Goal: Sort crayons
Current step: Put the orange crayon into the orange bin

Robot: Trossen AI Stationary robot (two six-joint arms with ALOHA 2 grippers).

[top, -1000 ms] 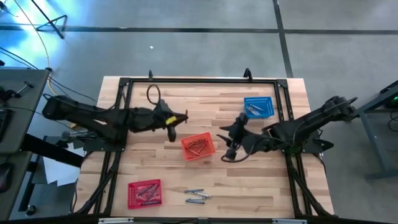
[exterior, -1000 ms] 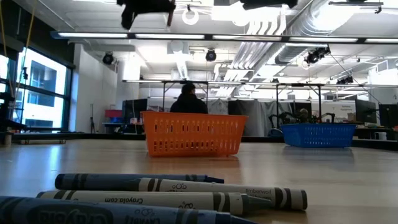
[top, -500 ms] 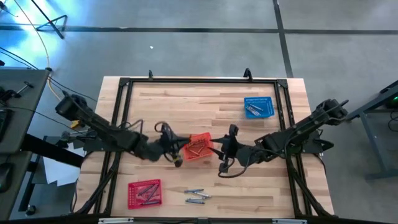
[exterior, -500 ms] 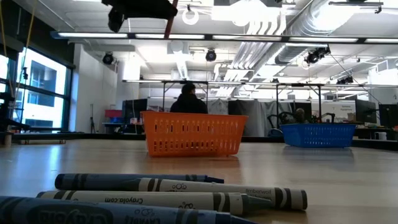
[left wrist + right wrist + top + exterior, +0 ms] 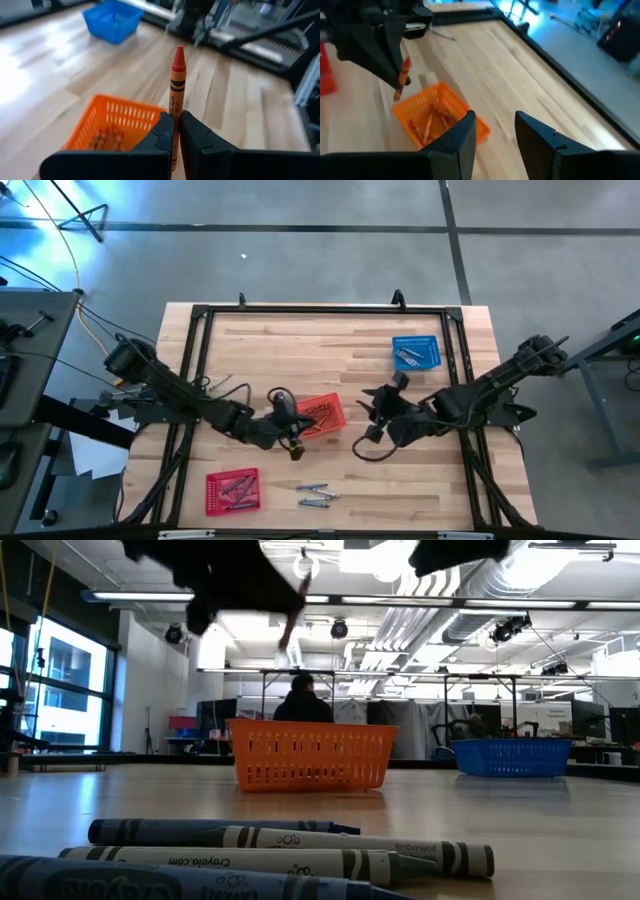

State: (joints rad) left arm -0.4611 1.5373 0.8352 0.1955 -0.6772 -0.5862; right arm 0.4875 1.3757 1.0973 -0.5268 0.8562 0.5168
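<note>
The left gripper (image 5: pixel 176 131) is clamped on an orange crayon (image 5: pixel 176 95), which stands out straight from between the fingers, tip pointing away from the wrist. In the high view this gripper (image 5: pixel 290 435) hangs just beside the near left corner of the orange basket (image 5: pixel 325 413), and the wrist view shows the basket (image 5: pixel 117 122) below and to one side of the crayon, not yet under it. Judging from that, the drop depends on carrying the crayon a little farther over the rim, so that its long axis falls inside.

The right gripper (image 5: pixel 492 131) waits on the basket's other side, fingers spread and holding nothing. Orange crayons already lie in the basket. A red basket (image 5: pixel 233 490), a blue basket (image 5: pixel 416 351) and loose grey crayons (image 5: pixel 317 495) sit elsewhere on the table (image 5: pixel 300 345).
</note>
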